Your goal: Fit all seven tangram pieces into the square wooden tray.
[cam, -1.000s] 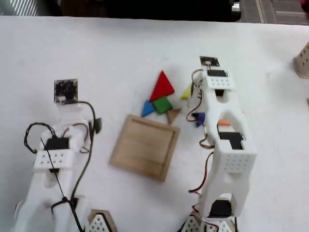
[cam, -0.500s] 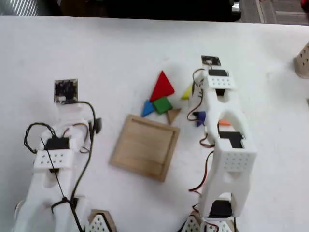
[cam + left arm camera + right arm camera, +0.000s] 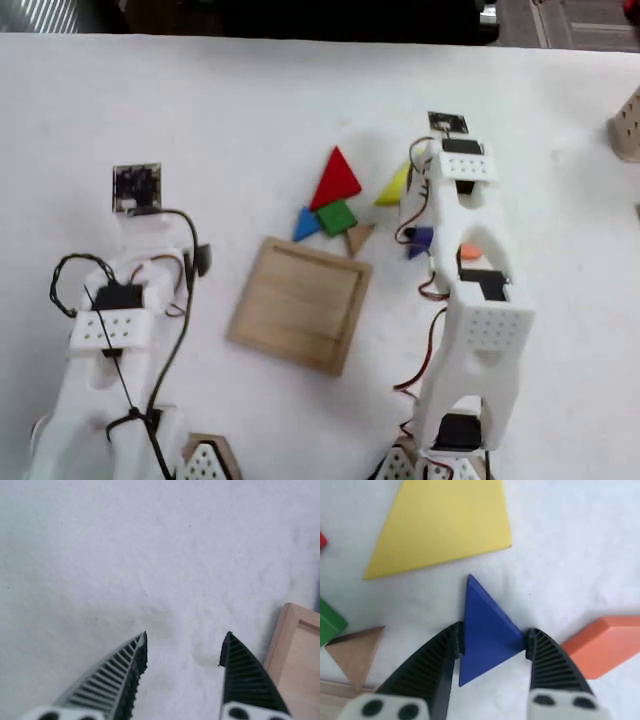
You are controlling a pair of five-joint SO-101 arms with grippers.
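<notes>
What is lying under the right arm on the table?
A dark blue triangle and an orange piece peek out beneath it; the arm covers most of both. The yellow piece is partly hidden too.

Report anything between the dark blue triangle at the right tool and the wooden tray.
The brown triangle lies at the corner of the tray, close to the path of the dark blue triangle; nothing else visible.
</notes>
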